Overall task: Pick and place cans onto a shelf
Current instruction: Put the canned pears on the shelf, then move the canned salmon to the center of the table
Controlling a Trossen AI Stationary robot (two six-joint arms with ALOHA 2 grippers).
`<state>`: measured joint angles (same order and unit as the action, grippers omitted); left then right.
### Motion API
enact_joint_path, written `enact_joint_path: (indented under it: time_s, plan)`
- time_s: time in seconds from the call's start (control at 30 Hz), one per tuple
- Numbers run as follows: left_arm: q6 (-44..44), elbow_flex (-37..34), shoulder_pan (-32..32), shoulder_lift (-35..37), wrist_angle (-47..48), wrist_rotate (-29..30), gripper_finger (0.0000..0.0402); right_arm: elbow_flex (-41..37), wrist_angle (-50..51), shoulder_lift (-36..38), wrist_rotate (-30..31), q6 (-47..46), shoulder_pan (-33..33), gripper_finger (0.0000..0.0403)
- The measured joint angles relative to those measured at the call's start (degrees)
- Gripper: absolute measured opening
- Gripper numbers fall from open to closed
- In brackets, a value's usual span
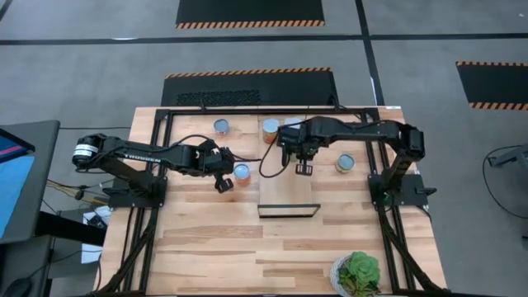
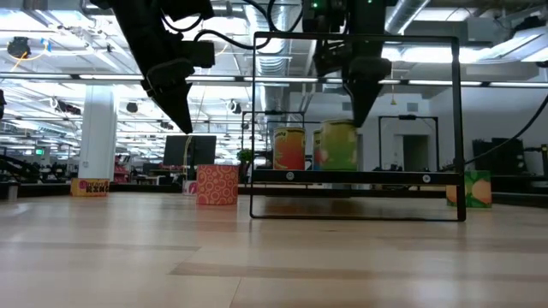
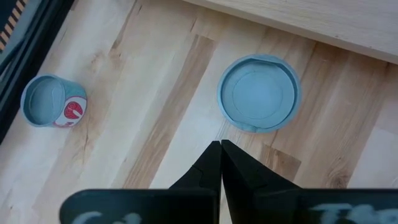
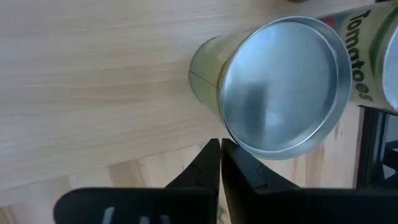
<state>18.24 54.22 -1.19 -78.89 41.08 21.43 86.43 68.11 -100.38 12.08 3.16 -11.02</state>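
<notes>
Robotics lab or industrial test hall. Two dark arms bolted to a plank table (image 1: pixel 206 239) on a black frame; grey floor with hazard-striped black mats (image 1: pixel 250 11). Beyond the table: exposed ducts (image 2: pixel 282 64) and strip lights overhead, white column (image 2: pixel 98 137), monitor (image 2: pixel 190 151), open floor receding far back.

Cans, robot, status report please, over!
Left gripper shut, hovering by a can on the table. Right gripper shut, just above the green can standing on the shelf. Orange can close beside it.
</notes>
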Motion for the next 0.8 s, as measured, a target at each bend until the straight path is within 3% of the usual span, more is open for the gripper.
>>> enact_joint_path:
  time_s: [0.23, 0.5, 0.7, 0.8]
  plan:
    - [0.0, 0.0, 0.0, 0.0, 0.0, 0.2, 0.0, 0.3, 0.8, 0.0, -0.5, -0.5, 1.2, 0.003]
    - [-1.5, 0.0, 0.0, 0.0, 1.6, 1.2, 0.0, 3.6, 21.9, 2.9, 1.4, -9.8, 6.8, 0.0028]
    - [-1.0, 0.0, 0.0, 0.0, 5.2, 3.1, 0.0, -3.1, 20.0, 16.6, 4.3, -15.8, 11.9, 0.0026]
    - [-0.7, 0.0, 0.0, 0.0, 5.0, 8.2, 0.0, -9.3, 17.7, 25.1, 8.7, -20.9, 13.8, 0.0027]
